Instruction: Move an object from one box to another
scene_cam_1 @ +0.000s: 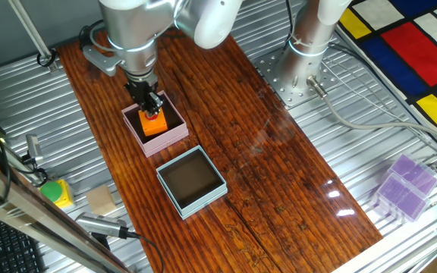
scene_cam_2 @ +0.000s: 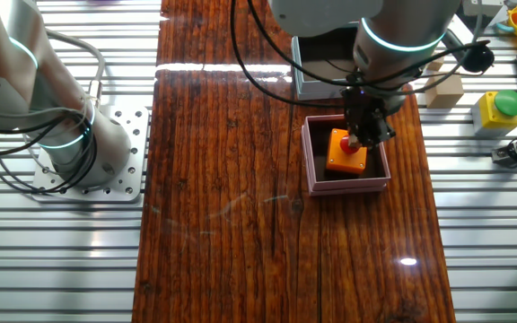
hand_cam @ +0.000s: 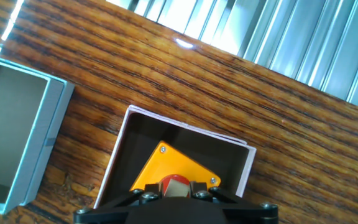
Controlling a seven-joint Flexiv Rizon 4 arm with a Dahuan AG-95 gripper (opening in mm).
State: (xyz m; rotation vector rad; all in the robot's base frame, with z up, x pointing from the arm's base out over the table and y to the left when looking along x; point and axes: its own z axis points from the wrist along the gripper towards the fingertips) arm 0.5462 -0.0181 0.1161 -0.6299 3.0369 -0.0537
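The small pink box point(scene_cam_1: 165, 140) stands on the wooden table and holds an orange block point(scene_cam_1: 155, 125) with a red knob on top. My gripper point(scene_cam_1: 152, 112) reaches down into the pink box, its jaws closed on a small beige block over the red knob. The other fixed view shows the same spot: gripper point(scene_cam_2: 359, 141), orange block point(scene_cam_2: 341, 154), pink box point(scene_cam_2: 348, 186). In the hand view the fingers flank the beige block at the gripper point(hand_cam: 174, 186), above the orange block point(hand_cam: 173, 163) and pink box point(hand_cam: 185, 132). The light blue box point(scene_cam_1: 169, 193) with its dark brown inside stands right beside the pink box and holds nothing; it also shows in the hand view point(hand_cam: 42, 137).
A second arm's base point(scene_cam_1: 309, 38) stands on a metal plate at the table's far side. A yellow box with a green button point(scene_cam_1: 55, 192) and a wooden block point(scene_cam_1: 101, 201) lie on the metal slats off the table's edge. Purple clear boxes point(scene_cam_1: 404, 186) sit at the right.
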